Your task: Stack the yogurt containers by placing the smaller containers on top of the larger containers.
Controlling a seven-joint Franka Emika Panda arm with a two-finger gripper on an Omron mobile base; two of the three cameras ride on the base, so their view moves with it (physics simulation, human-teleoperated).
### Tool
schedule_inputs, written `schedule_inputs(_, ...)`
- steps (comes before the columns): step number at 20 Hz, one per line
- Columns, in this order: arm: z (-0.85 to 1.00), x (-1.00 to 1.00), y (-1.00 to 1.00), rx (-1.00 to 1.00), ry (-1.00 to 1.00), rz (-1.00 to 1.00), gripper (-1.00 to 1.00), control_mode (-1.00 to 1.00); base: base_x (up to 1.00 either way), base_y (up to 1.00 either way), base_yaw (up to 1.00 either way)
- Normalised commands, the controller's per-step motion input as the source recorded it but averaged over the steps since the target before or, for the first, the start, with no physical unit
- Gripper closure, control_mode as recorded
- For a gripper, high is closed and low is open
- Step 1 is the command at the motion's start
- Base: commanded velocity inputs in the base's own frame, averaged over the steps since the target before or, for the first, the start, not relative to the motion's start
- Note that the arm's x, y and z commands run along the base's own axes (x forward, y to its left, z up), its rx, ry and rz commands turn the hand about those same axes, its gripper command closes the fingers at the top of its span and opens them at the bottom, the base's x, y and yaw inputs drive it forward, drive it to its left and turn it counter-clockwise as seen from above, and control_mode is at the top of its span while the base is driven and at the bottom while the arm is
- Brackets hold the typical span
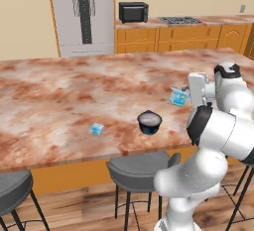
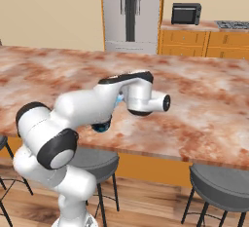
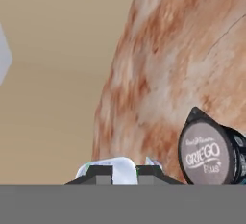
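My gripper [image 1: 182, 95] is shut on a small light-blue yogurt cup [image 1: 176, 97] and holds it tilted in the air, above the counter and to the right of the larger container. That larger container [image 1: 149, 122] is a dark round cup with a greyish lid, standing near the counter's front edge. A second small light-blue cup [image 1: 96, 129] sits on the counter to its left. In the hand view the held cup's white top [image 3: 117, 164] shows between my gripper [image 3: 125, 172] tips, with the dark cup's lid [image 3: 206, 153] at lower right. The arm hides most of the dark cup [image 2: 102, 126] in the right base view.
The marble island counter [image 1: 59, 96] stretches wide to the left and back. Grey stools [image 1: 136, 168] stand below its front edge. A fridge [image 1: 83, 14], a microwave [image 1: 133, 12] and a cooktop [image 1: 179, 21] line the far wall.
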Motion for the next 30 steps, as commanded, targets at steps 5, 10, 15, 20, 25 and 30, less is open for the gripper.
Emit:
schedule_inputs(5, 0.07, -0.42, 0.41, -0.15, 0.00, 0.00, 1.00, -1.00, 0.00, 0.00, 0.00)
schedule_inputs(10, 0.05, -0.15, 0.42, -0.12, 0.03, -0.05, 1.00, -1.00, 0.00, 0.00, 0.00)
schedule_inputs(15, 0.00, -0.05, 0.31, -0.03, 0.06, -0.06, 1.00, -1.00, 0.00, 0.00, 0.00)
schedule_inputs(20, 0.00, -0.01, 0.22, -0.03, 0.08, -0.03, 1.00, -1.00, 0.00, 0.00, 0.00)
schedule_inputs(25, 0.00, 0.00, 0.01, -0.03, 0.06, 0.00, 1.00, -1.00, 0.00, 0.00, 0.00)
schedule_inputs(30, -0.02, 0.11, 0.00, 0.00, 0.00, 0.00, 1.00, -1.00, 0.00, 0.00, 0.00)
